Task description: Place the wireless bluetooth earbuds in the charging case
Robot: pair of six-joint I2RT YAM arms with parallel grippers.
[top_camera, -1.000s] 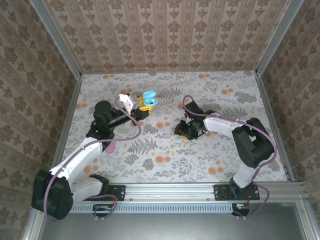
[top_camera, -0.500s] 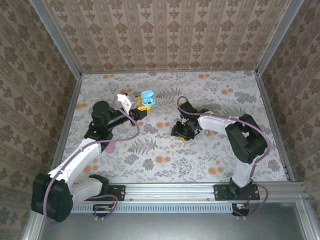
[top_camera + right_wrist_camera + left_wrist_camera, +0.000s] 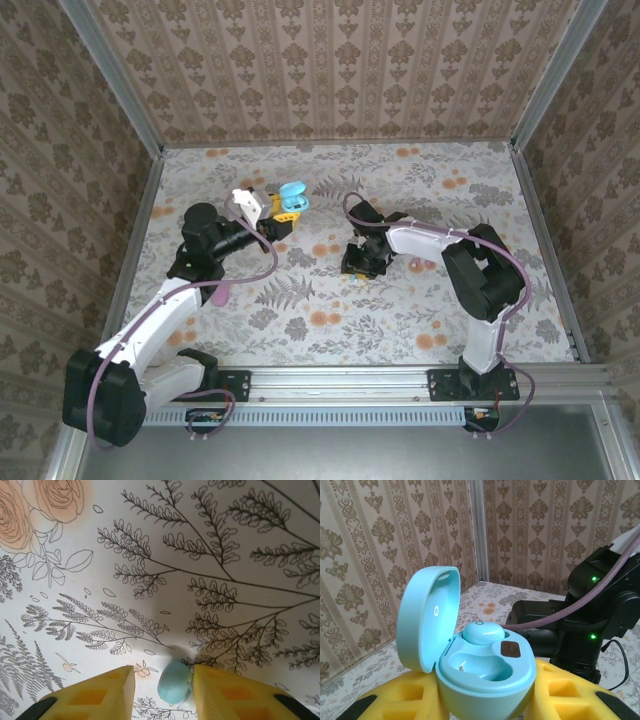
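Left arm: holds the charging case (image 3: 485, 680) up, apparently clear of the desk (image 3: 400, 320). The lid (image 3: 427, 615) is hinged back and the wells face up. I judge this a presenting pose, so the other arm can drop a bud in from above. The seated earbud (image 3: 481, 631) fills the far well; the near well (image 3: 475, 664) is empty. Left jaws: about a third open, yellow pads (image 3: 560, 695) clamped on both sides of the case body.

Right arm: reaches down mid-desk to the loose earbud (image 3: 174, 681), pale cyan, lying flat. Right jaws: partly open, straddling the bud. One pad (image 3: 225, 690) is touching or just beside it; a clear gap at the other. Not gripped yet, by my reading. The bud is glossy and may slip.
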